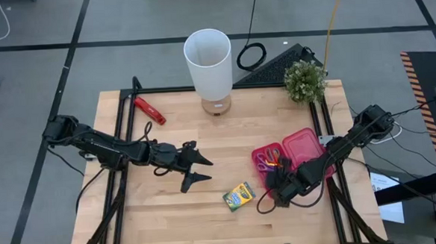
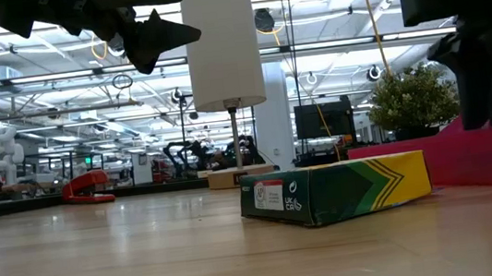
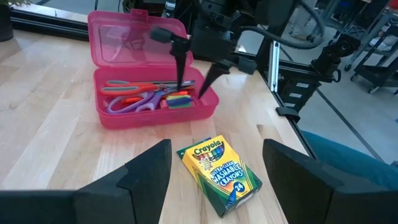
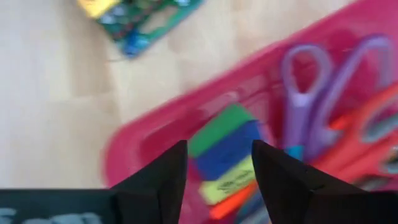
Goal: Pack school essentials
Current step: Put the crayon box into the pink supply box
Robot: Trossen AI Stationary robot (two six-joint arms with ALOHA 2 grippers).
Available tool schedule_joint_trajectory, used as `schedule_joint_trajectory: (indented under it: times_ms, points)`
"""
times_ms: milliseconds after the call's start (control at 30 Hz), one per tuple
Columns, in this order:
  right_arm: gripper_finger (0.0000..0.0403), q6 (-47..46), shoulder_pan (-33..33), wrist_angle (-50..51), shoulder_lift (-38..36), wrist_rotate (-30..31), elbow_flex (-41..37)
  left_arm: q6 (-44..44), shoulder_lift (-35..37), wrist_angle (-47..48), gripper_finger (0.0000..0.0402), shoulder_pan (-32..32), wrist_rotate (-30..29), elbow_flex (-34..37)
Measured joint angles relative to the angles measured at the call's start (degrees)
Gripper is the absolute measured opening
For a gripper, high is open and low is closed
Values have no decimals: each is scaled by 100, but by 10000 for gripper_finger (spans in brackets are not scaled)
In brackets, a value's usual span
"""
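The pink case lies open at the table's right, its lid folded back. Inside lie red-handled scissors, purple-handled scissors and a stack of coloured erasers. My right gripper hangs open over the case's near end, its fingertips just above the erasers with nothing between them. The yellow-green crayon box lies flat on the table, left of the case. My left gripper hovers open above the table's middle, left of the crayon box and pointing toward it.
A white lamp stands at the far middle and a small plant at the far right. A red-and-black hand tool lies at the far left. Bare wood stretches along the near edge and the left half.
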State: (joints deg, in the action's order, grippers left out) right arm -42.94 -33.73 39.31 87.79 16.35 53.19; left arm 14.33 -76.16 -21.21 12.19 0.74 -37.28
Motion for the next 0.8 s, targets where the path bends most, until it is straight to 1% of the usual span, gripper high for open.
schedule_joint_trajectory:
  times_ms: [100,200,433,533,633,800]
  points:
    - [175,-14,1,-342,-2,-458,0,0,0,4,255,0,1,0]
    - [169,-17,-1,-584,-32,-619,0,1,0,11,255,0,1,0]
    - [153,50,35,-953,-279,-561,0,39,0,13,255,195,-39,0]
    - [149,139,108,-1136,-416,-250,0,-25,0,11,255,399,-424,0]
    - [149,580,204,-1533,-443,-125,2,-26,0,13,255,601,-782,0]
    - [160,1744,375,-2554,-278,-123,4,21,-2,82,255,864,-1256,0]
